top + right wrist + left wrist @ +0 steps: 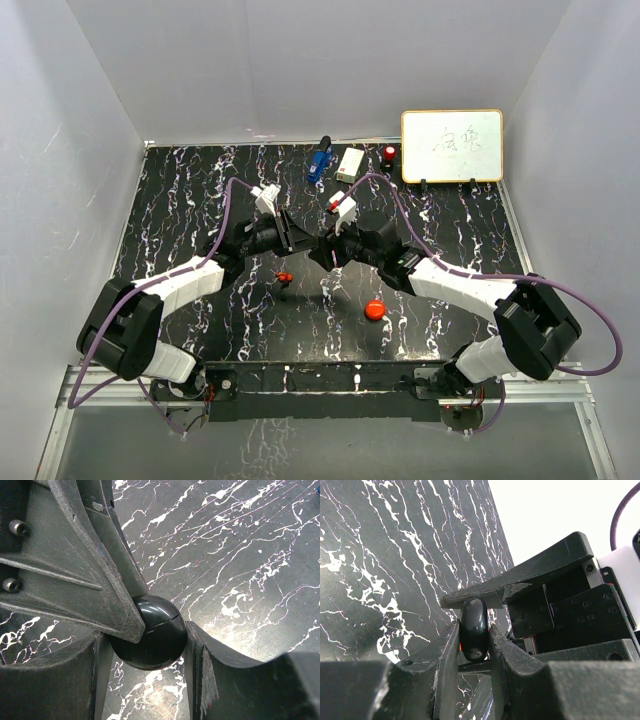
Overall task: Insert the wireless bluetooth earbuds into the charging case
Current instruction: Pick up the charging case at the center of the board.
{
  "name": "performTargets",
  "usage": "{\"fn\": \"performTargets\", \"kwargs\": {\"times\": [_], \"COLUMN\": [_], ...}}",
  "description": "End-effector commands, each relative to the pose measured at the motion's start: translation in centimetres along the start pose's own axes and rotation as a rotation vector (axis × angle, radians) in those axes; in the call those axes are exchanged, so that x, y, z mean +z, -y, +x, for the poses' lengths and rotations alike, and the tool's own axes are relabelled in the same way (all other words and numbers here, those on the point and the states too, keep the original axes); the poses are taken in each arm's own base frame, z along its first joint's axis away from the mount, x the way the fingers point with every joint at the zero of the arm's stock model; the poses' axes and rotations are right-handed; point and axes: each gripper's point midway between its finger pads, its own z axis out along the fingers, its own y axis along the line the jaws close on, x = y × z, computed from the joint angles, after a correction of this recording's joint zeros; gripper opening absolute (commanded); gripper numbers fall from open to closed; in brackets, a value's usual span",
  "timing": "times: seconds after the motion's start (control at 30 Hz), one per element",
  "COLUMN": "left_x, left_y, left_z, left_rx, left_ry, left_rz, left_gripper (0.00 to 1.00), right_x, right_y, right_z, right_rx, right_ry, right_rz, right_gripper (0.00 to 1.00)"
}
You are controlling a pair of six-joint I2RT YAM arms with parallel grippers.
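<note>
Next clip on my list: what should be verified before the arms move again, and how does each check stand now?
1. Left gripper clamped on black round disc: ok.
2. Right gripper gripping the same disc: ok.
3. Disc open: not ok, only a thin seam shows.
4. Red-and-black earbud lying free on table: ok.
5. Mostly black earbud located: cannot tell.
6. Red round puck apart from both grippers: ok.

From here I see my left arm [165,290] and right arm [465,285] as white links and bulky black joints, bolted to the black base plate [320,378], a purple cable [616,525] trailing along each. Farthest from that plate sit coarse matte-black fingers [440,670], small round-headed screws [17,527] just behind them
</note>
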Motion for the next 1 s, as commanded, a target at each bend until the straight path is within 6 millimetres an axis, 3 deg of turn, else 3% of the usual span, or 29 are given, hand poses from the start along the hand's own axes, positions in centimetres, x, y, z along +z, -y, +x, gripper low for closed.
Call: {"fn": "performTargets", "kwargs": {"times": [0.0,0.07,0.17,0.2,0.3,0.57,0.77,0.97], "left_x": [-0.6,-0.6,-0.5,-0.5,-0.9,-0.8,-0.7,-0.8], "left_y": [1.4,1.4,1.2,1.1,1.6,2.2,2.3,2.3], "left_z": [-0.5,-0.5,-0.7,-0.7,-1.5,-2.5,-2.5,-2.6], "left_rx": [0.027,0.026,0.021,0.02,0.039,0.047,0.036,0.033], "left_ry": [0.01,0.012,0.02,0.024,0.049,0.077,0.074,0.08], "left_rz": [0.028,0.027,0.014,0.007,-0.002,0.004,0.02,0.008], "left_gripper": [0.04,0.0,0.0,0.0,0.0,0.0,0.0,0.0], "right_x": [-0.6,-0.6,-0.7,-0.8,-2.0,-6.1,-5.7,-5.3], "right_y": [0.3,0.4,0.6,0.7,1.3,4.1,4.6,3.7], "right_z": [-4.1,-4.1,-4.3,-4.3,-4.6,-5.4,-4.8,-4.5], "right_rx": [-0.03,-0.027,-0.019,-0.015,-0.007,0.049,0.086,0.047], "right_ry": [0.127,0.128,0.133,0.13,0.131,0.148,0.119,0.1], "right_rz": [0.025,0.029,0.044,0.054,0.105,0.317,0.347,0.288], "right_gripper": [0.34,0.38,0.79,0.86,0.96,0.98,0.98,0.98]}}
